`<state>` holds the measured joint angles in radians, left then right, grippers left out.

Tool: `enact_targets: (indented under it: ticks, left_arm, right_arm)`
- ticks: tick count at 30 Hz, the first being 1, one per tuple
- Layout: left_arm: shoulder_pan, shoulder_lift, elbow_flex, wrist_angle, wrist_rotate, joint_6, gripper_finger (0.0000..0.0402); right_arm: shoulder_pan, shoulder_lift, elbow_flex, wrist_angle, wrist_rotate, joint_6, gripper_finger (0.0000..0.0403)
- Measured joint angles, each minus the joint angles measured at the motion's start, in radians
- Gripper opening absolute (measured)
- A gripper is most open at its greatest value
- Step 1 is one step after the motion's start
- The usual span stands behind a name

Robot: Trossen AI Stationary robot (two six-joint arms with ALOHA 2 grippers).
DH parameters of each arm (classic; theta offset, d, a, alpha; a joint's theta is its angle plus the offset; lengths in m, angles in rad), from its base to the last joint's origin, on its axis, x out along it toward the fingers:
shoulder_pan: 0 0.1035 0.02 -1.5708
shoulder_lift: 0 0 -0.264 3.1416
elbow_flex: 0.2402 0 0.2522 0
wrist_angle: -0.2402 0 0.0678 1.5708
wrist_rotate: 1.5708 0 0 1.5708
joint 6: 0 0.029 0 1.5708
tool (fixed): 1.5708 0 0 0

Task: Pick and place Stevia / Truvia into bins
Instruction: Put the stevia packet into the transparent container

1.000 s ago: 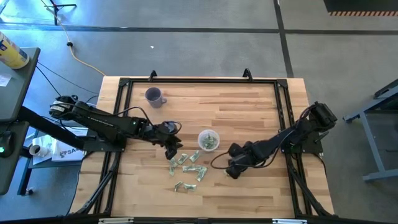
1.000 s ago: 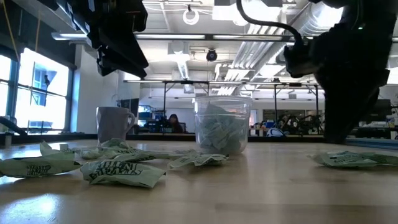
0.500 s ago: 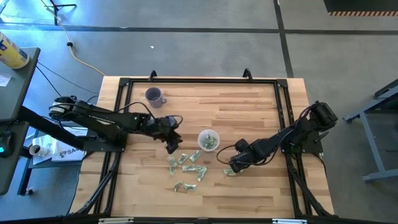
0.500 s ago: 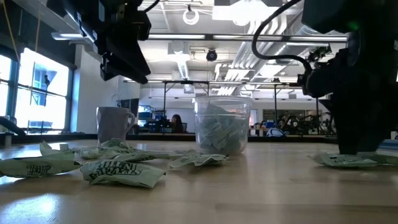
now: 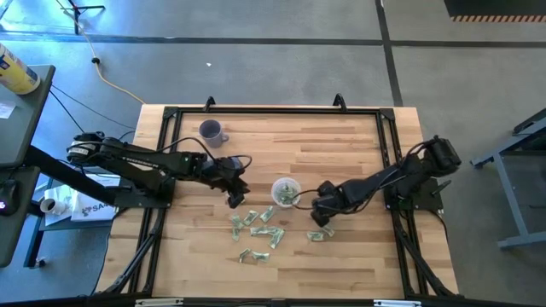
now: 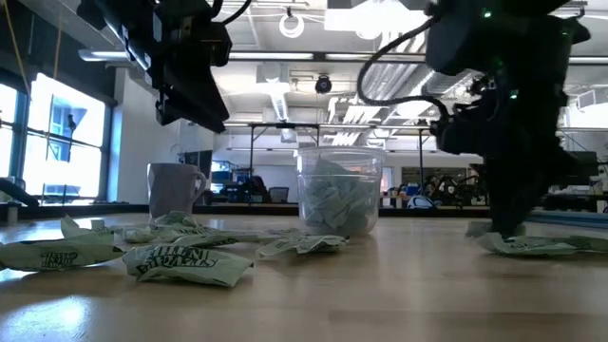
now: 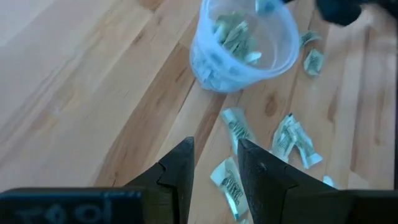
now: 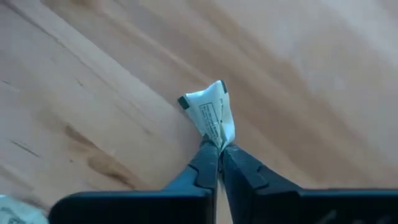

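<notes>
1. Far left we see the purple mug (image 5: 211,130) on the worktop (image 5: 341,145), not part of the job.
2. Left gripper (image 5: 235,200) hovers over the worktop just left of the clear cup (image 5: 286,192); its fingers (image 7: 180,171) stand partly apart, holding nothing. Since the earlier frame it has edged slightly away from the sachet pile.
3. Loose Stevia sachets (image 5: 256,228) lie in a scatter below the cup; the cup already holds several.
4. Right gripper (image 5: 319,215) sits just right of the cup, fingers (image 8: 208,163) clenched on one white-green sachet (image 8: 210,115), pinched at its edge. Earlier those fingers were spread wide and higher above the worktop; now they have snapped closed and the arm has moved toward the cup.
5. One more sachet (image 5: 317,234) lies just below that gripper.
6. To do it well, we judge: lift clear of the worktop, centre over the cup rim, release only once above the opening, since an edge pinch may slip.
</notes>
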<state>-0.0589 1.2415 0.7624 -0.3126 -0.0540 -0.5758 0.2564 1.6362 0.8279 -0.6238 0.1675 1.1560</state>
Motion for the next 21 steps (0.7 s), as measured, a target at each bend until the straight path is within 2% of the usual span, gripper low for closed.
enact_targets:
  ticks: [3,7,9,11,15,18,21]
  left_arm:
    - [0.000,-0.007,0.000,-0.059,-0.001,-0.033,0.0156]
    - [-0.006,-0.043,0.000,-0.153,-0.012,-0.101,0.0156]
    - [-0.026,-0.075,0.000,-0.192,-0.047,-0.129,0.0156]
    - [-0.057,-0.109,0.000,-0.218,-0.095,-0.155,0.0156]
    - [-0.121,-0.156,0.000,-0.292,-0.181,-0.214,0.0156]
    - [-0.165,-0.166,0.000,-0.341,-0.205,-0.256,0.0156]
    - [-0.207,-0.160,0.000,-0.362,-0.206,-0.299,0.0156]
  right_arm:
    - [-0.035,-0.044,0.073,-0.009,0.015,-0.115,0.0019]
    - [-0.069,-0.102,0.201,-0.064,0.060,-0.256,0.0005]
    - [-0.085,-0.110,0.271,-0.064,0.062,-0.341,0.0009]
    - [-0.112,-0.099,0.327,-0.036,0.031,-0.444,0.0006]
    - [-0.181,-0.007,0.395,0.041,-0.113,-0.599,0.0009]
    - [-0.212,0.056,0.420,0.035,-0.162,-0.647,0.0032]
    - [-0.219,0.086,0.425,0.030,-0.162,-0.678,0.0071]
